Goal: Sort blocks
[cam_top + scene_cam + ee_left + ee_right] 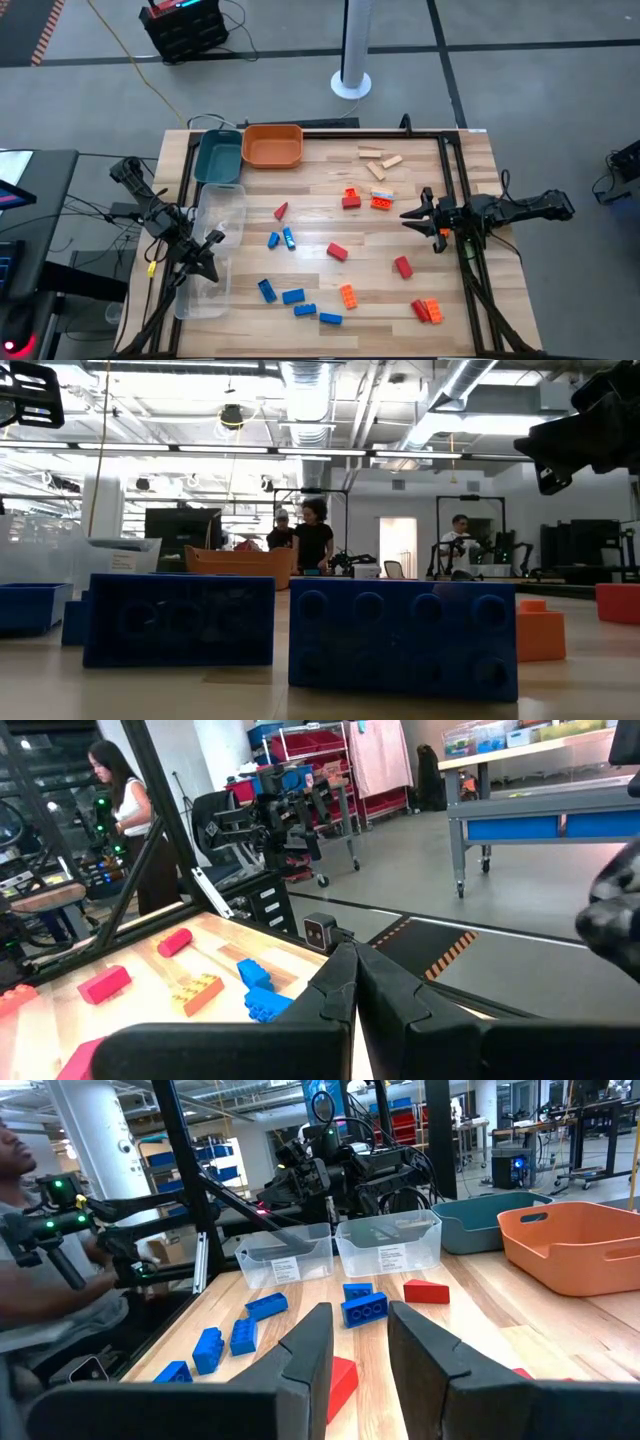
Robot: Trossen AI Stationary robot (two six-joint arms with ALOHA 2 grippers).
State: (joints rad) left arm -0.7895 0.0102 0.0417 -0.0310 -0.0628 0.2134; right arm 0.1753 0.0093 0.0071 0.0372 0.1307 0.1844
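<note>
Progress: nothing sorted yet, trays look bare.
Blocks [336, 251]: scattered across the tabletop, centre and lower frame.
Trays [272, 146]: upper left.
Left tool [208, 240]: together, lower left.
Right tool [412, 213]: slightly apart, holding nothing, right.

left gripper [354, 982]: 2 dark fingers pressed together, tips meeting, nothing between them, held above the table's edge
table [150, 990]: pale wood planks with a black frame rail running along its far side
red blocks: 1 cylinder-like piece [174, 941] near the far rail; 1 flat brick [104, 984] nearer; another red piece [82, 1058] partly hidden behind the gripper body
orange block [196, 991]: studded, between the red brick and the blue ones
blue blocks [256, 988]: 2 or so, touching, just beside the fingers
other arm [268, 815]: dark, beyond the table
person [125, 815]: standing at a bench, dark hair, pale top
floor [520, 915]: grey, with an orange-and-black striped strip [437, 957]
</note>
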